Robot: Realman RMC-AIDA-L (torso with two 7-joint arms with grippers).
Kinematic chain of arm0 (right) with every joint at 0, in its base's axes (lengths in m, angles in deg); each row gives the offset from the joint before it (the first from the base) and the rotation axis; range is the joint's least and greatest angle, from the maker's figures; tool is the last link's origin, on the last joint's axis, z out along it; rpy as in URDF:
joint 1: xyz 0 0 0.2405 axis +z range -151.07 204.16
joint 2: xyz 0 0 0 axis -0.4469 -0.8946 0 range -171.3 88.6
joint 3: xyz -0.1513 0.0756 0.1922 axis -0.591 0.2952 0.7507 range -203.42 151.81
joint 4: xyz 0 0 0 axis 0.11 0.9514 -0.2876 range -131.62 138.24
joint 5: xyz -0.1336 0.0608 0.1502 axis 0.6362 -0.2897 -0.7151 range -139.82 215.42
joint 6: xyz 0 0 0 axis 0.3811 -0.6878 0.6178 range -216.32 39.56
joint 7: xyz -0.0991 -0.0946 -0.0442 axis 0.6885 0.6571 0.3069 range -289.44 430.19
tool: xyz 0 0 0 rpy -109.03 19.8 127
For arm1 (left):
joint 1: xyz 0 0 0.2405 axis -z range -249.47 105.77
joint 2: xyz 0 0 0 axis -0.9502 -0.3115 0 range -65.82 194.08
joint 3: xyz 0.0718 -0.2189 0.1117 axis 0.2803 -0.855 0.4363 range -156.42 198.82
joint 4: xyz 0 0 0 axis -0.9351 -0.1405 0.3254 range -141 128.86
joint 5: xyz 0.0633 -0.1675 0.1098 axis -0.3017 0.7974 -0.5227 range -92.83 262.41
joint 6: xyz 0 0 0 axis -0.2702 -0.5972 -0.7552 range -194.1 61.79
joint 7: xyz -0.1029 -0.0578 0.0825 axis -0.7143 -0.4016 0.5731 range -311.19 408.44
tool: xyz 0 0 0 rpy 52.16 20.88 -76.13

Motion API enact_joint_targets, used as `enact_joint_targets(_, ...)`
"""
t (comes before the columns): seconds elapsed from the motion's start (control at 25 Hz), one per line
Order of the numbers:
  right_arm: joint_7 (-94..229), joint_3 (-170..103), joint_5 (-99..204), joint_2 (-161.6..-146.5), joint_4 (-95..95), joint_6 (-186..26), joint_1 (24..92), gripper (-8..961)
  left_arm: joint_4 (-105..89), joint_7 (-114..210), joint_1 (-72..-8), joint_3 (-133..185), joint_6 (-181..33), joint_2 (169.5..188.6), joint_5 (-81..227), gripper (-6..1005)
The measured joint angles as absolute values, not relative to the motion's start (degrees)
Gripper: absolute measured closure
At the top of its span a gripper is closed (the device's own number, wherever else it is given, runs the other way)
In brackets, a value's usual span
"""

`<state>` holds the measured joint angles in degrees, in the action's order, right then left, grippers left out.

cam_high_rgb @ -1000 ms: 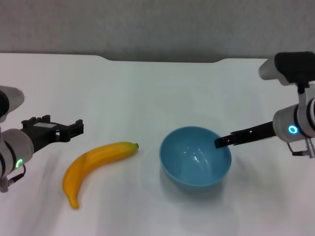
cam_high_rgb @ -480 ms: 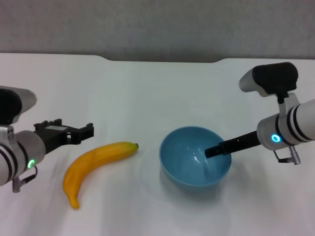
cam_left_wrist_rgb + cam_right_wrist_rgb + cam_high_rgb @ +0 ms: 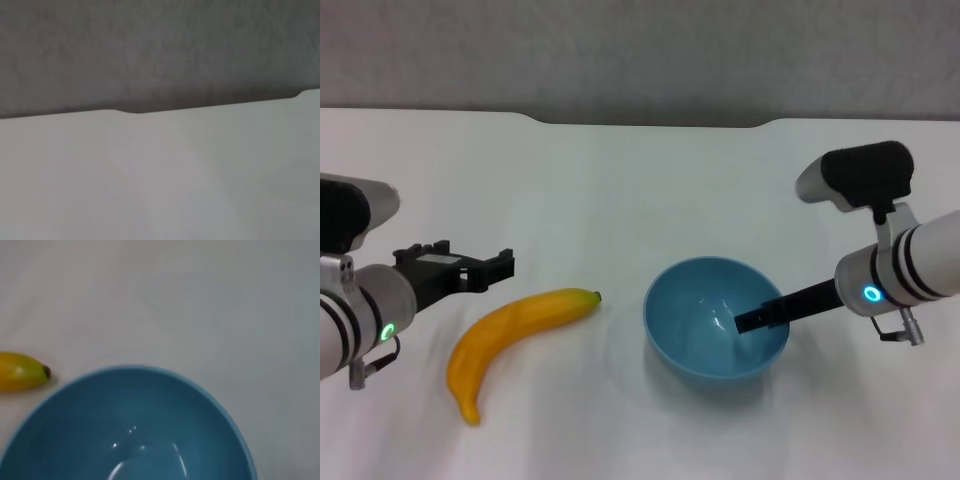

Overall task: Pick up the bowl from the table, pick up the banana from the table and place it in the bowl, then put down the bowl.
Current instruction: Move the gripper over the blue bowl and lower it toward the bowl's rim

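The light-blue bowl stands upright on the white table, right of centre. It fills the lower part of the right wrist view. The yellow banana lies to the bowl's left, its dark stem tip toward the bowl; its tip shows in the right wrist view. My right gripper reaches from the right over the bowl's rim, with its tip inside the bowl. My left gripper is open and empty, hovering just left of and beyond the banana, apart from it.
The table's far edge has a shallow notch in front of a grey wall. The left wrist view shows only bare tabletop and that wall. Nothing else lies on the table.
My right gripper has moved left and down, from the bowl's right rim to inside the bowl. My left gripper has moved a little right toward the banana. Bowl and banana have not moved.
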<state>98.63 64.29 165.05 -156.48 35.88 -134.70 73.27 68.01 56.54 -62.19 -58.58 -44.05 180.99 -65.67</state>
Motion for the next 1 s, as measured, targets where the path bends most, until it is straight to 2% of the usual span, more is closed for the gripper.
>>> enact_joint_targets(0.32, 98.65, 61.56, 164.79, -156.8, 35.68, -134.17, 73.69, 74, 68.01, 56.58, -62.3, -58.72, -44.65, 180.93, -65.67, 139)
enact_joint_targets(0.88, 100.77, 59.72, 162.89, -156.66, 38.82, -131.09, 71.38, 414, 67.84, 56.69, -62.71, -58.53, -45.78, 180.93, -65.67, 144)
enact_joint_targets(1.0, 100.78, 59.71, 162.88, -156.66, 38.82, -131.03, 71.37, 545, 67.83, 56.75, -62.7, -58.52, -45.94, 180.93, -65.67, 145)
